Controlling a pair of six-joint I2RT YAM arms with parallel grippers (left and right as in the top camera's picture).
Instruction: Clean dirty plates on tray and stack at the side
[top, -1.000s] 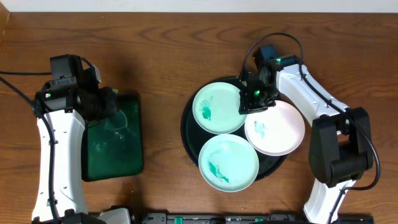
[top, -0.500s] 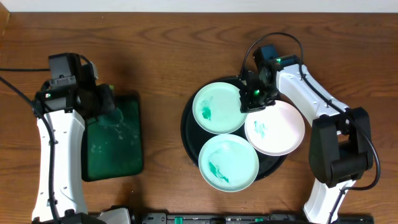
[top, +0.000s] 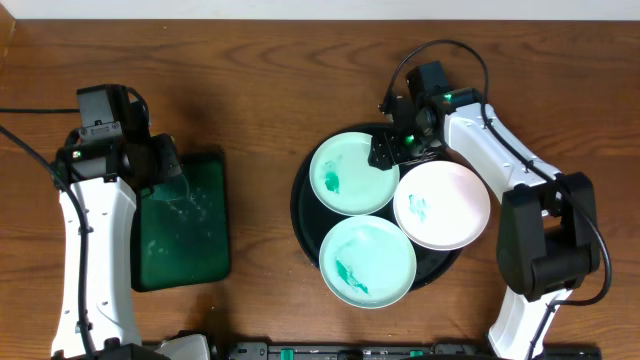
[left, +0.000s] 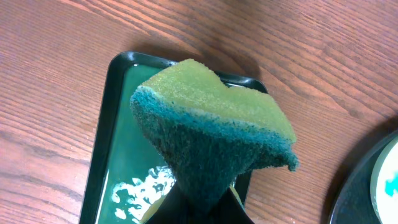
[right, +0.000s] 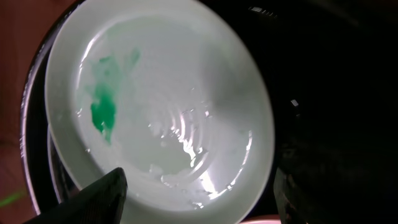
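We see the right gripper (top: 398, 148) poised over the far rim of the black tray (top: 299, 215), its fingers spread wide and gripping nothing, above the edge of a smeared mint plate (top: 350, 173). A second mint plate (top: 367, 260) and a white plate (top: 443, 205), both smeared green, share that tray, overhanging its near and right rims. Well left of the tray on the wooden table (top: 260, 80), the left gripper (top: 160, 165) pinches a green sponge (left: 211, 137) above a wet dark green rectangular tray (top: 185, 240).
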